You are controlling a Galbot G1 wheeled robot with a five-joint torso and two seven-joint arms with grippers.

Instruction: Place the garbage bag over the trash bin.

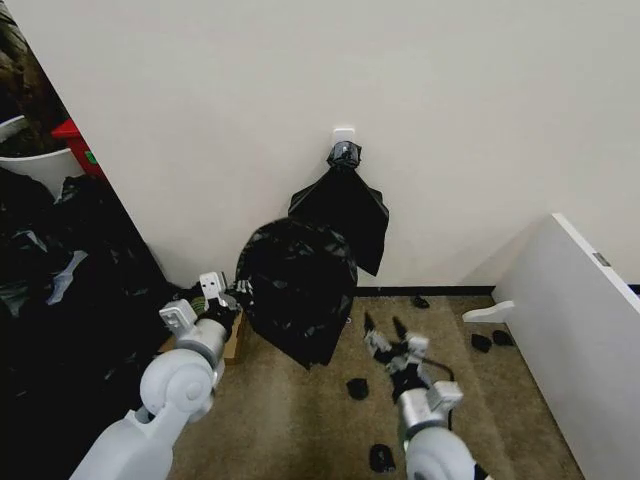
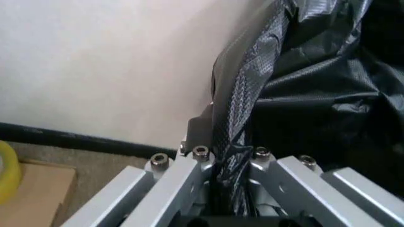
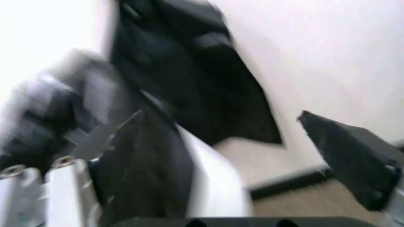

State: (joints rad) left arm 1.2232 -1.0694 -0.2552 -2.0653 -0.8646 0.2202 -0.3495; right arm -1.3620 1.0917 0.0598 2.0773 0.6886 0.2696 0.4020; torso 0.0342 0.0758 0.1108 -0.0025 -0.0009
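The garbage bag (image 1: pixel 296 284) is a large glossy black sack bulging in front of the wall. My left gripper (image 1: pixel 213 296) is at its left edge. In the left wrist view its fingers (image 2: pixel 189 177) are shut on a fold of the garbage bag (image 2: pixel 235 118). The trash bin is hidden under the sack in the head view. In the right wrist view a smooth white curved wall (image 3: pixel 211 182) shows beneath the black plastic. My right gripper (image 1: pixel 385 332) hovers just right of the sack, open and holding nothing, one dark finger (image 3: pixel 350 156) spread wide.
A fan-shaped bunch of black bags (image 1: pixel 345 205) hangs from a wall hook. Small black scraps (image 1: pixel 357 388) dot the carpet. A heap of black plastic (image 1: pixel 60 280) lies at left, a white panel (image 1: pixel 580 330) at right, and a cardboard box (image 2: pixel 31 184) by the left arm.
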